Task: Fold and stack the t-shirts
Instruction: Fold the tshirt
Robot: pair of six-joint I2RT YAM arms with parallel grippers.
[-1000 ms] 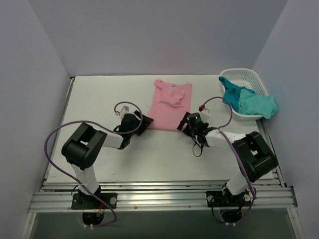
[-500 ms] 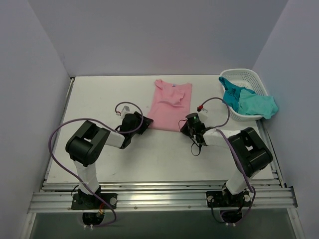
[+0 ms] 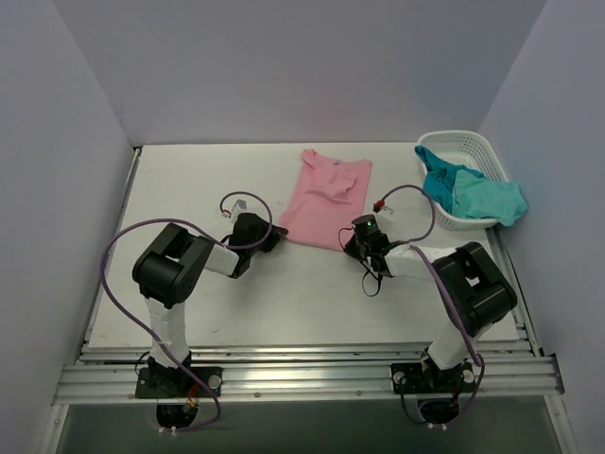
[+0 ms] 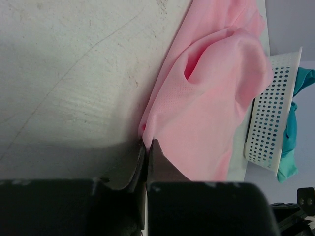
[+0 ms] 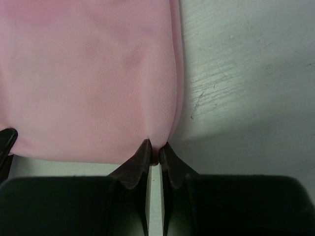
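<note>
A light pink t-shirt [image 3: 326, 196] lies on the white table [image 3: 189, 180] at mid back, its top part folded and rumpled. My left gripper [image 3: 277, 236] is shut on the near left corner of its hem; the left wrist view shows the pink cloth [image 4: 206, 98] pinched between the jaws [image 4: 146, 142]. My right gripper [image 3: 349, 242] is shut on the near right corner, where the pink fabric [image 5: 93, 73] bunches into its closed tips [image 5: 154, 147]. Teal and turquoise t-shirts [image 3: 473, 194] hang out of the white basket [image 3: 463, 142] at the back right.
The lattice basket [image 4: 268, 123] stands against the right wall, past the pink shirt. Grey walls close in the table on the left, back and right. Purple cables loop from both arms over the near table.
Both grippers have gone from open to shut on the pink shirt's near corners. The shirt has shifted slightly right and away from me, and both arms have reached a little farther forward.
</note>
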